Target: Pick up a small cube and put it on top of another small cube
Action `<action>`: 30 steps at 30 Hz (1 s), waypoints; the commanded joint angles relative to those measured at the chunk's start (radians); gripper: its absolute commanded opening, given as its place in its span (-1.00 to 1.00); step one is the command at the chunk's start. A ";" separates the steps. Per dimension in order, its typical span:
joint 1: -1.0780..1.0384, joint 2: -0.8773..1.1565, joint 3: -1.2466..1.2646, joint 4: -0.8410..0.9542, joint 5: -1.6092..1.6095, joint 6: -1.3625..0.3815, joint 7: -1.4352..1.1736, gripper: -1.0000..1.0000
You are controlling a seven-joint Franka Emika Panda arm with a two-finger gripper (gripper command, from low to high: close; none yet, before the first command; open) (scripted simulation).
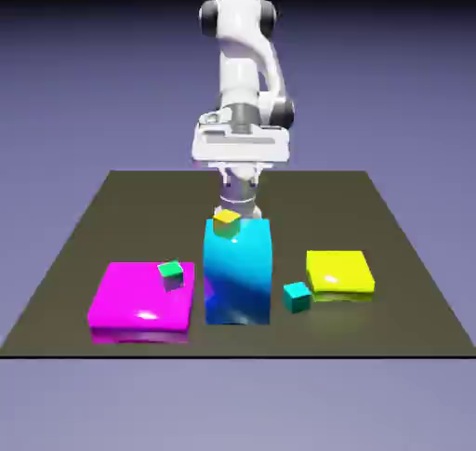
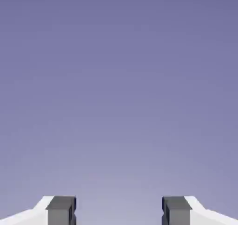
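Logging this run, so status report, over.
Gripper open, nothing between its tips. No purple cube seen. Tall blue block stands mid-table, could obstruct.

Tbl (image 1: 307,193), exterior view's left to right: L block (image 1: 135,296) w/ 1st cube (image 1: 170,274) on top; mid block (image 1: 238,277), 2nd cube (image 1: 227,222) atop; 3rd cube (image 1: 297,297); R block (image 1: 339,271).

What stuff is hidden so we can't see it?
- Exterior view: the table behind the tall blue block, hidden by that block.
- Exterior view: the underside of the magenta block, hidden by its own body.
- Hand view: most of the gripper, cut off by the bottom edge.
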 commanded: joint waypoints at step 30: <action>0.995 1.030 0.179 -0.120 -1.199 -1.205 0.343 0.00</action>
